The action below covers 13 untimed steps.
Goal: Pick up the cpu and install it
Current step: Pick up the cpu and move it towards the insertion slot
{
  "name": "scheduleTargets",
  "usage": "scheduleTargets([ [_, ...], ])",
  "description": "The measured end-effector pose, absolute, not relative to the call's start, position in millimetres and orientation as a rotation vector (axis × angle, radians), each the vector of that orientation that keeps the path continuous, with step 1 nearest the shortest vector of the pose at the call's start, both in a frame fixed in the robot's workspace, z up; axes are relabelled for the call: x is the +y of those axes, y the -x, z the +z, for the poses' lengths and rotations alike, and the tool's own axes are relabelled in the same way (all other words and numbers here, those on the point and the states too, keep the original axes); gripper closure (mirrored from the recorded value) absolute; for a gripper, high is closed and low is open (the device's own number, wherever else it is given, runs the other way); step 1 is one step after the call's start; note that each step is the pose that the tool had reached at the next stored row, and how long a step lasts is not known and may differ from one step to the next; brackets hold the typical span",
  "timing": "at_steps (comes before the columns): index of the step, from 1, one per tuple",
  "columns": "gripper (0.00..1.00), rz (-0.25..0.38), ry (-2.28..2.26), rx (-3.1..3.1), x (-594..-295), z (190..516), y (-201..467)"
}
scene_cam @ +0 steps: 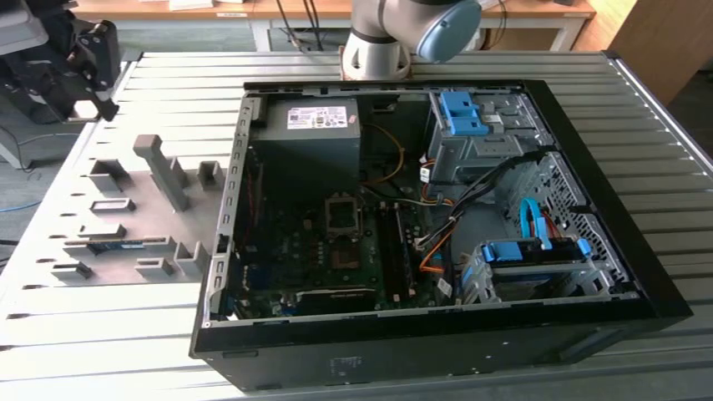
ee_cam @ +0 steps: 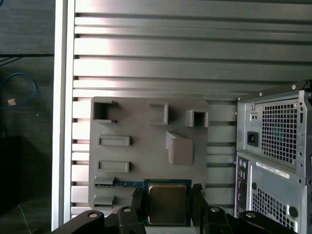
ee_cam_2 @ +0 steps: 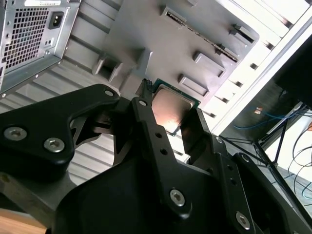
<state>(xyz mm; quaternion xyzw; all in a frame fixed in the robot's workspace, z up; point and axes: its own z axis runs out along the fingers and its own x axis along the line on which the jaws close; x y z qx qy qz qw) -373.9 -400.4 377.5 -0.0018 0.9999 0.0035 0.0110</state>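
Cpu (ee_cam: 167,204) sits pinched in my gripper (ee_cam_2: 169,108), its fingers (ee_cam: 138,201) closed on two opposite edges, and hangs above the grey fixture tray (ee_cam: 136,122) beside the open computer case (scene_cam: 446,209). I judge the chip light, stiff and slick on its metal top, with a delicate underside. The thin rim is the place to hold it, squeezed gently and level.

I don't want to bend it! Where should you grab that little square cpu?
By its two opposite thin edges, approaching face-on to the flat metal top. The cpu is thin and square, so only its sides offer parallel faces; the gripper pinches it that way.
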Motion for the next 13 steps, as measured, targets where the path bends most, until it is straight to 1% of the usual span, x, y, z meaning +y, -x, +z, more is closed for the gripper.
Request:
scheduleTargets([
  [13,0.53,0.011,0.006,3.12,-400,377,349],
])
